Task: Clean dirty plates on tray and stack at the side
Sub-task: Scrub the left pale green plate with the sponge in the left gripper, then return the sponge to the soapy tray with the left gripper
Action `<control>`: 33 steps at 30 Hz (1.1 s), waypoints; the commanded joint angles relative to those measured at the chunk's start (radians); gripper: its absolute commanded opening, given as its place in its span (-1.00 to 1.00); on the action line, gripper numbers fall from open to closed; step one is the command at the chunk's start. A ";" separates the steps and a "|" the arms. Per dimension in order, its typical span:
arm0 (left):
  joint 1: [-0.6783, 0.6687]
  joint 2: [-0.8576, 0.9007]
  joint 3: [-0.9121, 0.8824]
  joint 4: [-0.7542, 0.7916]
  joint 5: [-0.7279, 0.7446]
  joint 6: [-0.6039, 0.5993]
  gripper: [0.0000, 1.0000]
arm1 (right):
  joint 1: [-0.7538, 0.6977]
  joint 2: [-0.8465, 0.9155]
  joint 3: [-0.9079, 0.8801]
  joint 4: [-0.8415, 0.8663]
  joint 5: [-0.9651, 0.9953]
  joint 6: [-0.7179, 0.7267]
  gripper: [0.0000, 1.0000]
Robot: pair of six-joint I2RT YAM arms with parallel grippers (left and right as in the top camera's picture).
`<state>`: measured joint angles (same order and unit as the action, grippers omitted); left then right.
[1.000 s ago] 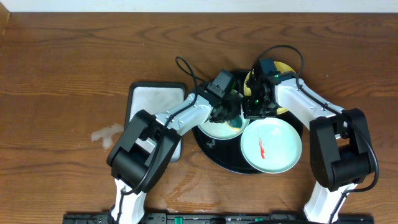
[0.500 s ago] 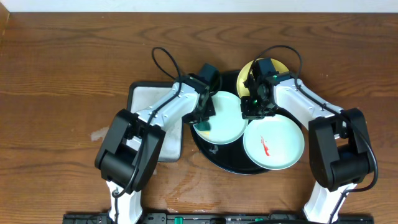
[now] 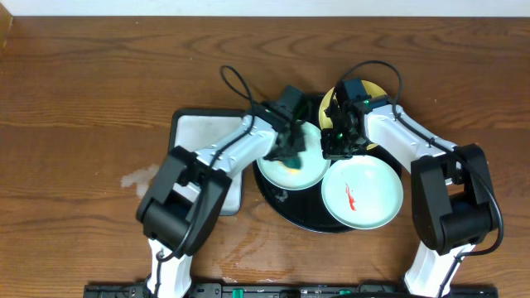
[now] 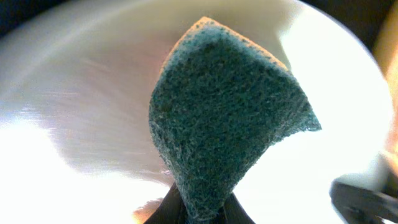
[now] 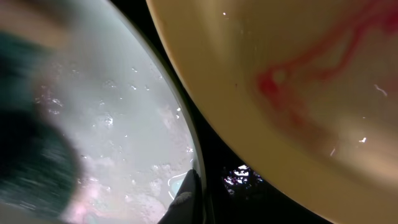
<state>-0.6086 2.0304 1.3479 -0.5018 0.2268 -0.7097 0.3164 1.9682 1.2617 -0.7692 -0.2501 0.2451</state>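
My left gripper (image 3: 291, 151) is shut on a dark green sponge (image 4: 227, 112) and presses it on a pale mint-green plate (image 3: 310, 171) at the left of the black tray (image 3: 284, 201). My right gripper (image 3: 334, 147) is shut on that plate's right rim; in the right wrist view one finger (image 5: 189, 199) lies over the wet rim (image 5: 124, 112). A second mint plate (image 3: 370, 184) with a red smear lies at the tray's front right. The yellow plate (image 3: 378, 93), smeared red (image 5: 298, 74), lies at the back, partly hidden by the right arm.
A grey rectangular tray (image 3: 203, 132) sits left of the black tray, partly under the left arm. A pale wet stain (image 3: 141, 176) marks the wooden table at the left. Black tray surface (image 5: 217, 155) shows between the mint and yellow plates.
My left gripper swept the sponge from the plate's right side to its left edge, then back to the middle. The right gripper and the plates stayed put.
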 commanded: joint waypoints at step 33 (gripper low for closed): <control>0.071 -0.481 -0.007 -0.323 -0.264 0.071 -0.85 | -0.018 -0.014 -0.004 -0.002 0.059 -0.030 -0.98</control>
<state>-0.5720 1.6520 1.3426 -0.7792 -0.0357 -0.6754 0.3149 1.9682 1.2617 -0.7692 -0.2539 0.2428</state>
